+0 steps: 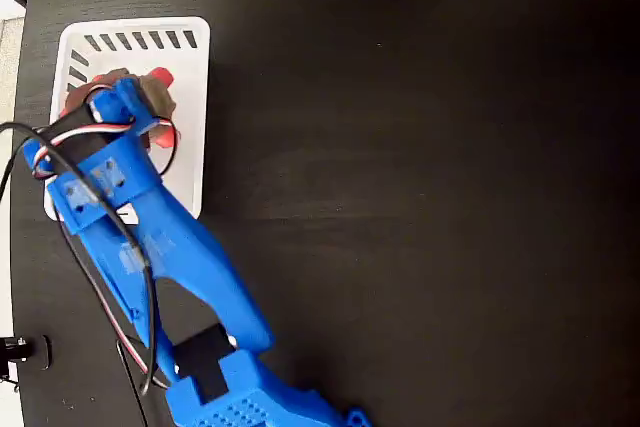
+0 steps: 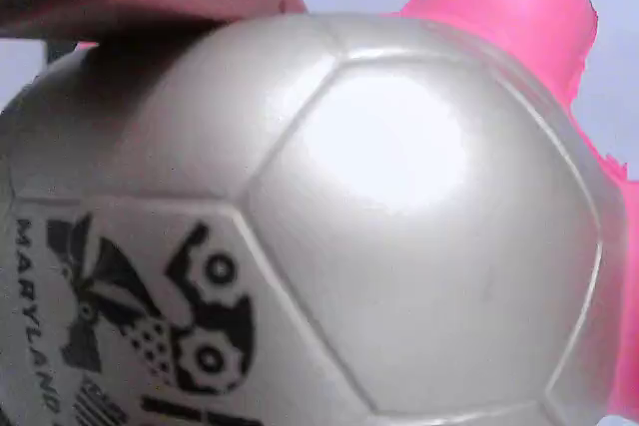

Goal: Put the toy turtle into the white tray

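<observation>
Wrist view is almost filled by the turtle (image 2: 329, 236): a shiny pale shell cut into soccer-ball panels, with black print and the letters "MARYLAND" at its lower left. A pink limb or head juts out at the shell's upper right, and more pink shows along its right edge. A blurred pinkish shape lies across the top left corner against the shell; what it is cannot be told.

In the fixed view the turtle (image 1: 158, 97) sits inside the tray (image 1: 190, 127), in the tray's upper half, just below the row of slanted slots along the tray's top side. Only a bit of beige shell and red parts above and below it show, because the blue gripper (image 1: 122, 105) hangs right over the turtle and covers most of it. Whether the fingers are closed on the turtle or spread apart cannot be told from either view.

The blue arm (image 1: 170, 257) runs from the tray down and to the right toward its base, with cables looping beside it. The tray lies on a black table (image 1: 420, 187), close to the table's left edge.
</observation>
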`<action>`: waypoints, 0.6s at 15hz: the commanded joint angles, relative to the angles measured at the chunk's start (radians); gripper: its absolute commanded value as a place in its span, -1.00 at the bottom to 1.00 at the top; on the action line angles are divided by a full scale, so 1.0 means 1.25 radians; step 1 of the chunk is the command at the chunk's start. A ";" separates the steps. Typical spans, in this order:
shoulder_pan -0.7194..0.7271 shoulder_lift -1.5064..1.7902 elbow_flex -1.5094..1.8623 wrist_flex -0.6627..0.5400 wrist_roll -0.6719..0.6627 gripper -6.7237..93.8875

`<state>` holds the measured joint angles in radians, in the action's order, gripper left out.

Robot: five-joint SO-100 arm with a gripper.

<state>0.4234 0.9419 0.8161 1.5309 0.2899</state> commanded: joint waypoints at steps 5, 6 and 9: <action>0.033 0.034 0.006 -0.010 0.026 0.19; 0.036 0.033 0.010 -0.009 0.027 0.20; 0.044 0.023 0.020 -0.004 0.033 0.33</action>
<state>0.4571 0.9311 0.8452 1.5156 0.3083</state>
